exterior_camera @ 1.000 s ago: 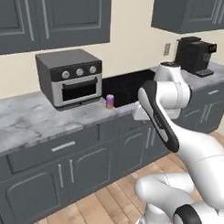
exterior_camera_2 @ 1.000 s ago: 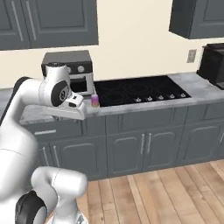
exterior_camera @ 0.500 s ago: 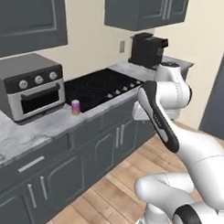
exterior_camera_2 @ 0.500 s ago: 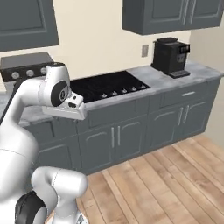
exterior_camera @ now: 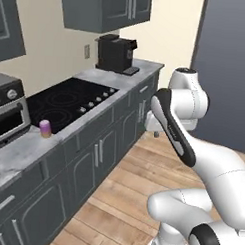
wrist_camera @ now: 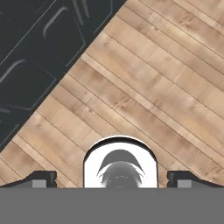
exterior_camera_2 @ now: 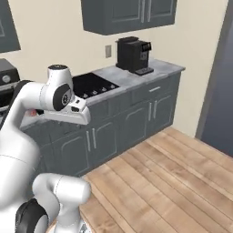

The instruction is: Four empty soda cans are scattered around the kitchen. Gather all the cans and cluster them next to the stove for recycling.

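Observation:
One purplish-pink soda can (exterior_camera: 45, 128) stands upright on the marble counter just left of the stove (exterior_camera: 65, 100), between it and the toaster oven. The black stove (exterior_camera_2: 91, 84) also appears behind my arm in the right base view. My gripper (wrist_camera: 111, 179) points down at the wooden floor in front of the dark cabinet doors, away from the counter. Its fingertips (wrist_camera: 41, 178) stand wide apart, so it is open with nothing between them. My hand (exterior_camera_2: 73, 113) hangs folded close to the arm at about counter height.
A black coffee machine (exterior_camera: 115, 53) stands on the counter right of the stove, under a wall cabinet (exterior_camera: 106, 11). The grey toaster oven (exterior_camera: 7, 115) is at the left edge. A tall dark panel (exterior_camera: 229, 63) rises at the right. Wooden floor (exterior_camera_2: 173, 182) lies open ahead.
The whole picture has swung: the base has turned right, so the counter, stove and can have slid left and the floor has come into view. The gripper stays open.

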